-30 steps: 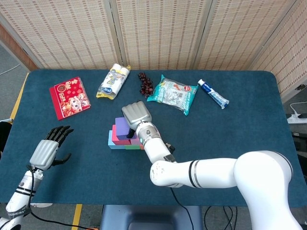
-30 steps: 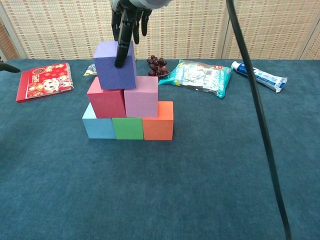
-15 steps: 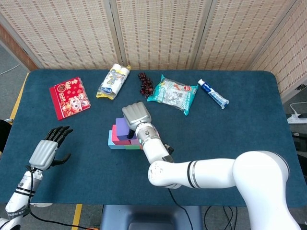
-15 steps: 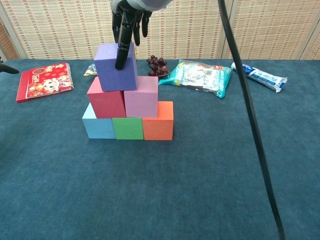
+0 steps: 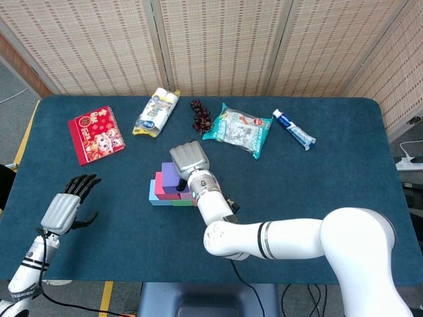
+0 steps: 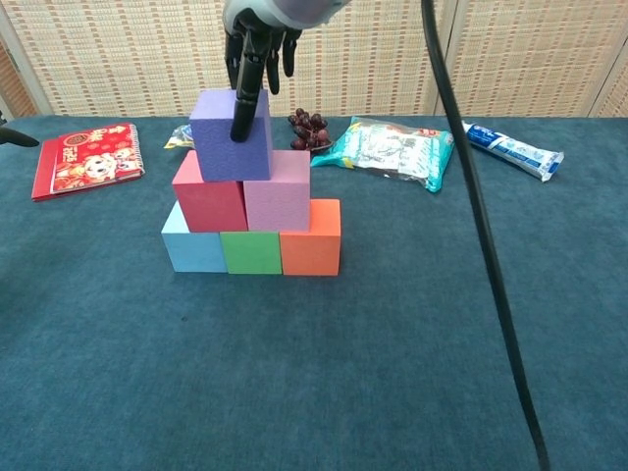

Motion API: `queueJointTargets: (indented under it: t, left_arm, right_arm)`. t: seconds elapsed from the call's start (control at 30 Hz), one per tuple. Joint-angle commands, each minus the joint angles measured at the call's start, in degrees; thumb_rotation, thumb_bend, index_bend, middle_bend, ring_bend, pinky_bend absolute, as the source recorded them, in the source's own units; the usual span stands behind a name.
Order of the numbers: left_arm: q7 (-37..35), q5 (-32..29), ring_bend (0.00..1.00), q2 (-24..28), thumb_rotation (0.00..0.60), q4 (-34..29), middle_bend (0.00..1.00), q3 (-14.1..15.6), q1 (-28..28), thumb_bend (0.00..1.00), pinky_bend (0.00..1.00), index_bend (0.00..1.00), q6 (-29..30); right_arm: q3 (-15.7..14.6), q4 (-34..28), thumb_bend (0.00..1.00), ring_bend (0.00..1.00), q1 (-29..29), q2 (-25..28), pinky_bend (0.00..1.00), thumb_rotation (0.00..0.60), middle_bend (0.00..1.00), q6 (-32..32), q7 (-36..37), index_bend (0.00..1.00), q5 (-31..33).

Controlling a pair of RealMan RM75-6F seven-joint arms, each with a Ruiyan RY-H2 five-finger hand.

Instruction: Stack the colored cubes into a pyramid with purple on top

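Nearest us, our left hand point(image 5: 64, 206) hovers over the blue table point(image 5: 317, 185), fingers spread wide and holding nothing. Further on, 3 cubes form the base: light blue cube point(image 6: 193, 243), green cube point(image 6: 251, 251), orange cube point(image 6: 311, 237). Above sit the red cube point(image 6: 208, 197) and pink cube point(image 6: 278, 194). The purple cube point(image 6: 230, 140) tops them, pinched by our right hand point(image 6: 257, 39).

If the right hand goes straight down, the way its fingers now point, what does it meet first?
The purple cube, which the right hand already grips; below that sit the red cube and pink cube.
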Motion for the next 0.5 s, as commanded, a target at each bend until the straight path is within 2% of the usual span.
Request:
queueJointTargets:
  t: [0.03, 0.2, 0.5]
  left_arm:
    - [0.0, 0.0, 0.01, 0.0, 0.6, 0.0, 0.05, 0.0, 0.0, 0.34, 0.1, 0.11, 0.0]
    - [-0.1, 0.1, 0.01, -0.1, 0.6, 0.2, 0.05, 0.0, 0.0, 0.34, 0.1, 0.11, 0.0]
    - [-0.1, 0.4, 0.01, -0.2, 0.6, 0.2, 0.05, 0.1, 0.0, 0.34, 0.1, 0.11, 0.2]
  right_arm:
    - [0.2, 0.1, 0.2, 0.36, -0.3, -0.1, 0.28, 0.6, 0.52, 0.0, -0.2, 0.51, -0.1]
    - [0.6, 0.0, 0.2, 0.33, -0.6, -0.3, 0.26, 0.6, 0.51, 0.1, -0.8, 0.4, -0.1]
    - [1.5, -0.9, 0.2, 0.28, -1.3, 0.0, 0.23, 0.6, 0.43, 0.6, -1.0, 0.23, -0.7]
